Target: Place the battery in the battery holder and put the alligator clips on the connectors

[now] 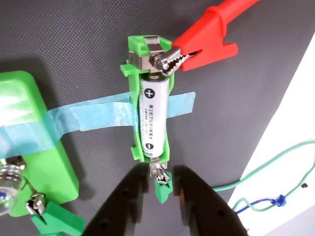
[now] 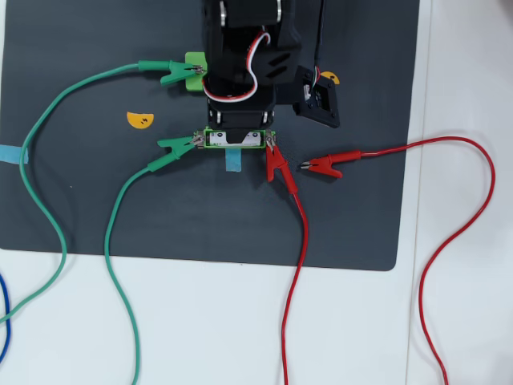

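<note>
Pincer (image 1: 160, 189): two black fingers apart, straddling the green clip (image 1: 161, 183) without clearly touching it; whether they press its sleeve, cannot tell. That clip's metal teeth sit on the near tab of the battery holder (image 1: 150, 105).

Wrist view, left to right. Far left of the pincer: wide green plate (image 1: 29, 142) under blue tape (image 1: 83, 118), a small bulb (image 1: 9, 189) at its lower corner, and a second green clip (image 1: 47, 214) on the plate's near edge. Straight ahead of the pincer: holder, long axis running directly away from the fingers, battery (image 1: 153, 113) seated inside, plus end far, minus end near. Ahead and right: red clip (image 1: 204, 42) biting the far tab.

Count, overhead view: green clips two, one (image 2: 178, 147) at the holder's left end and one (image 2: 168, 70) at the plate; red clips two, one (image 2: 278, 170) on the holder's right end and one (image 2: 325, 165) lying loose on the mat to the right, well apart from the pincer. One battery, one holder.

Judgement: battery step done; loose red clip remains.
</note>
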### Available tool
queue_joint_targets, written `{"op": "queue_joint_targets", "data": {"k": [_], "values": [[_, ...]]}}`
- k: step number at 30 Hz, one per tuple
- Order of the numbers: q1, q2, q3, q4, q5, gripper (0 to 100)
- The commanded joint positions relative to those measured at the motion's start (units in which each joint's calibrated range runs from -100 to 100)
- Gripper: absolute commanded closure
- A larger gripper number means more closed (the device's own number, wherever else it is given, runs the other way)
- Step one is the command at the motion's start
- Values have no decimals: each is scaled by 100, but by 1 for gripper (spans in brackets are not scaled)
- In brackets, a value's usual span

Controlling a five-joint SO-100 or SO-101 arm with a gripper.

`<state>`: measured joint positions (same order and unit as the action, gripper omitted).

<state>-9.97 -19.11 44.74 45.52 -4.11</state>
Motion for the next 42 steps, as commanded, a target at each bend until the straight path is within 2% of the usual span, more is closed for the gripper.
{"op": "queue_joint_targets", "data": {"k": [1,11,42], "values": [[32,-288,-17,25,18,99],[-361,435,-61,-714,54,99],[-321,1498,-324,-688,132,99]]}}
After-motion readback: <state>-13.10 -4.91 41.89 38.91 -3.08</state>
